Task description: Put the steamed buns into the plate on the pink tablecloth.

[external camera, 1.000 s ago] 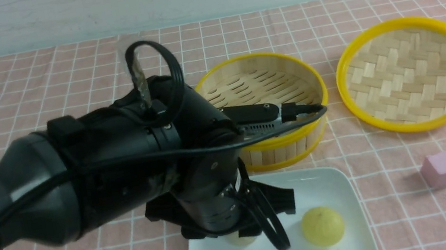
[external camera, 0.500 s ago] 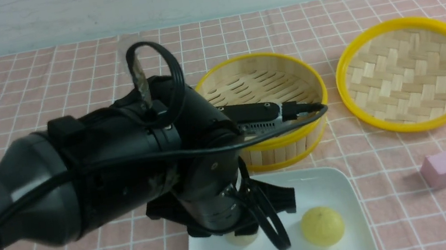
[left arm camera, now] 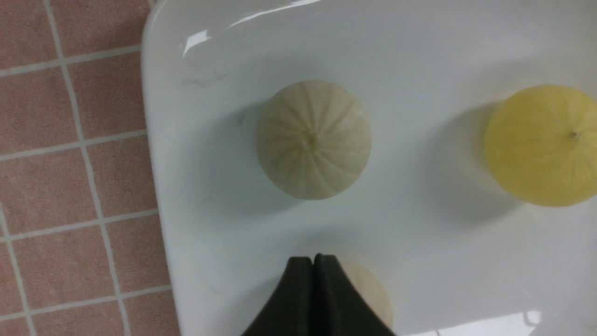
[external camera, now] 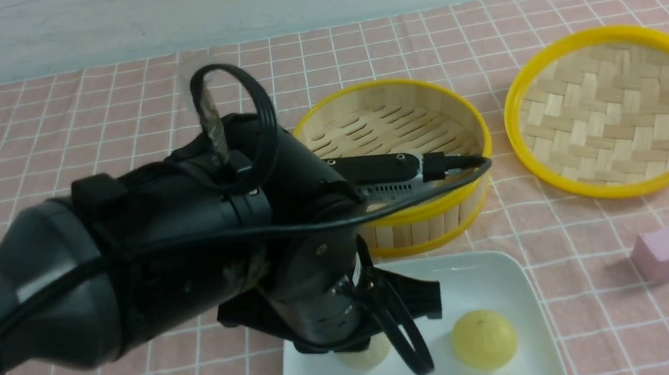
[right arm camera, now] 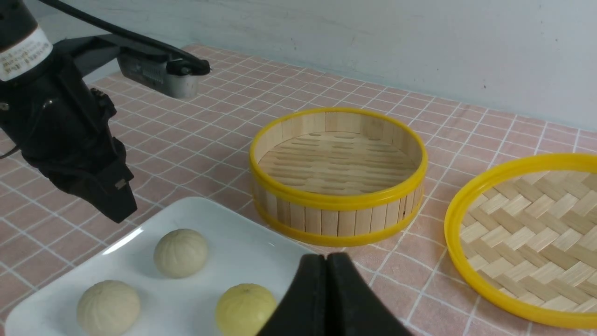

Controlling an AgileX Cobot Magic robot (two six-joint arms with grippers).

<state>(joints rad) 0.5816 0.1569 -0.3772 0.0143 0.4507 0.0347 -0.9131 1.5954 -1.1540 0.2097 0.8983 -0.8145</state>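
Beige, beige, yellow: all three steamed buns (right arm camera: 181, 252) sit in the plate (right arm camera: 233, 252).
That plate lies on the pink tablecloth (external camera: 95, 118) at six o'clock from the steamer basket (external camera: 421, 227). The left gripper (left arm camera: 313, 257), pressed together and empty, hangs just over one beige bun (external camera: 368, 355), the yellow bun (external camera: 484, 339) at its three o'clock; the right gripper (right arm camera: 326, 256), likewise pressed together, sits farther off. The buns' move to the steamer basket seems still to come.

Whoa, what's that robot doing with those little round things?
Its job seems to be getting the steamed buns off the white plate, but all three lie there now. The left gripper hangs over them, shut and holding nothing. The right gripper is shut and empty too. The bamboo steamer basket has nothing in it, and the woven lid lies beside it.
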